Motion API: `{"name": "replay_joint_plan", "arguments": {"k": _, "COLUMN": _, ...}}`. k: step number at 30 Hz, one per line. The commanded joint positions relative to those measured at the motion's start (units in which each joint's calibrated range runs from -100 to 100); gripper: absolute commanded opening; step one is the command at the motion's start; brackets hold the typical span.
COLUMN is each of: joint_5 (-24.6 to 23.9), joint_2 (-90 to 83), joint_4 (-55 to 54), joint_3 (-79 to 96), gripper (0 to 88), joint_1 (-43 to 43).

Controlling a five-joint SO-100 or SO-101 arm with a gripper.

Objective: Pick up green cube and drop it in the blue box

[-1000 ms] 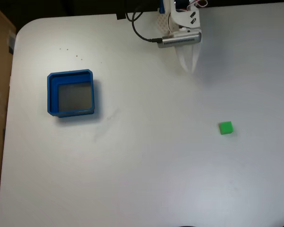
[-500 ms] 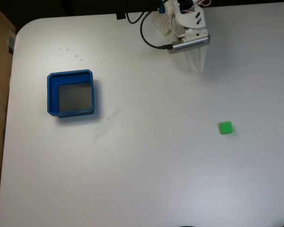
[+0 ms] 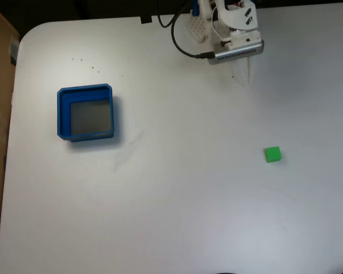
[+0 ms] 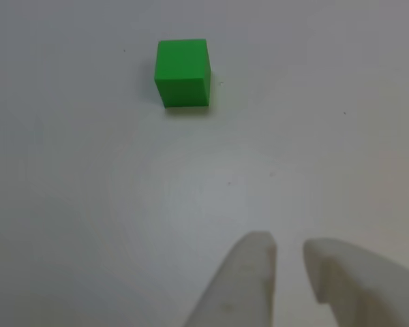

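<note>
In the fixed view, the gripper (image 3: 243, 74) hangs over the white table (image 3: 177, 200) near the upper edge, right of centre, its pale fingers pointing down the frame. In the other view its two fingertips (image 4: 259, 262) rise from the bottom edge with only a narrow gap between them, holding nothing. The green cube (image 3: 272, 154) sits alone at middle right, well apart from the gripper; it appears upper left of centre (image 4: 183, 72) in the other view. The blue box (image 3: 62, 114) rests at middle left, far from the cube.
</note>
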Motion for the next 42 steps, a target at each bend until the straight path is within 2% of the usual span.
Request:
{"name": "replay_joint_plan", "arguments": {"k": 1, "joint_5": -0.15, "joint_2": 6.28, "joint_4": -1.30, "joint_3": -10.06, "gripper": 0.7, "joint_1": -0.36}}
{"name": "replay_joint_plan", "arguments": {"k": 17, "joint_5": -0.15, "joint_2": 26.42, "joint_4": -1.22, "joint_3": -28.04, "gripper": 1.4, "joint_1": -6.50}}
{"name": "replay_joint_plan", "arguments": {"k": 23, "joint_5": -0.15, "joint_2": 30.93, "joint_4": -1.22, "joint_3": -32.92, "gripper": 14.1, "joint_1": -10.04}}
{"name": "replay_joint_plan", "arguments": {"k": 30, "joint_5": -0.15, "joint_2": 33.61, "joint_4": -1.22, "joint_3": -35.27, "gripper": 30.7, "joint_1": -10.11}}
{"name": "replay_joint_plan", "arguments": {"k": 42, "joint_5": -0.10, "joint_2": 43.80, "joint_4": -1.22, "joint_3": -48.36, "gripper": 32.9, "joint_1": -9.75}}
